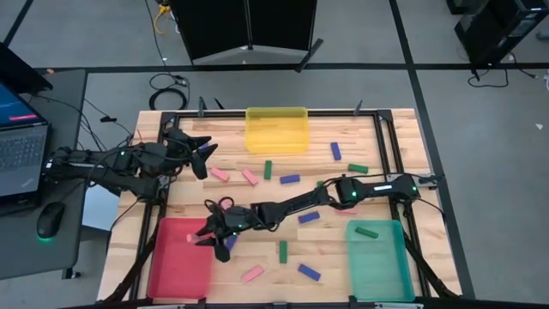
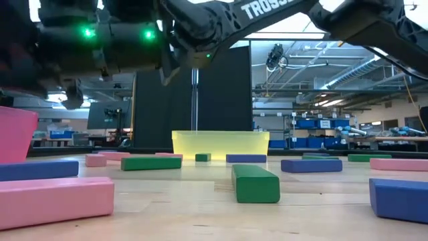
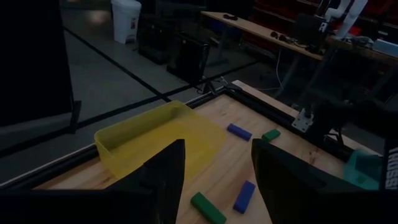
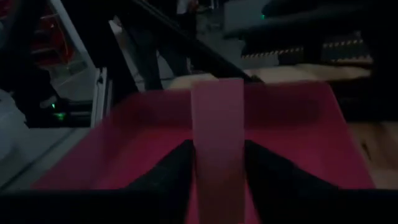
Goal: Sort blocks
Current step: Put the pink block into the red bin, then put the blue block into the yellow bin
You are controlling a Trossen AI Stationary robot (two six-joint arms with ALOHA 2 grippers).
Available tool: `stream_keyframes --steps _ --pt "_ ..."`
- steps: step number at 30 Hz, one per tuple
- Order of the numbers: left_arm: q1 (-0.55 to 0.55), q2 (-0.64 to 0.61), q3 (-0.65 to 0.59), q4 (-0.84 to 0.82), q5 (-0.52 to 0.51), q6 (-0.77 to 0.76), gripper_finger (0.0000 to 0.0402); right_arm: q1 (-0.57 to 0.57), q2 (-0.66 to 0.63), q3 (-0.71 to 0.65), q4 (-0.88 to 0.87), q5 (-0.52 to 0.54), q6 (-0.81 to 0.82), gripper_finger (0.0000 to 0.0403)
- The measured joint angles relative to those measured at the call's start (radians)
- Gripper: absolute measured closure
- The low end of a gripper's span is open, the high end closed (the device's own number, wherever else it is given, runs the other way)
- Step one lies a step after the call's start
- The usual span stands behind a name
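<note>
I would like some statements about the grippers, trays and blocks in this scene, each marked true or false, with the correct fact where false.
1. The right gripper holds a pink block over the red tray. True.
2. The left gripper grips a blue block. False: its fingers are open and hold nothing, raised near the yellow tray.
3. A green block lies inside the teal-green tray. True.
4. The yellow tray holds several pink blocks. False: no blocks show in it in the high view.
5. Blocks of pink, blue and green lie loose on the table. True.
</note>
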Motion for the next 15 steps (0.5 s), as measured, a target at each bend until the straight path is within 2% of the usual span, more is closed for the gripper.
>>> stream_keyframes --steps 4,7,10,15 --pt "0.000 0.001 0.000 0.000 -0.001 0.000 0.0209 -0.024 -0.047 -0.024 -0.005 -0.014 0.000 0.0132" --pt "0.000 0.001 0.000 -0.002 -0.005 0.000 0.0209 -0.032 -0.097 -0.112 0.095 0.049 -0.005 0.0088" --pt "0.005 0.010 0.000 -0.029 -0.006 -0.029 0.0209 -0.036 -0.171 -0.286 0.233 0.107 -0.019 0.0085" --pt "0.104 0.058 0.000 -0.122 0.000 -0.100 0.0209 -0.045 -0.421 -0.738 0.515 0.257 -0.080 0.0123"
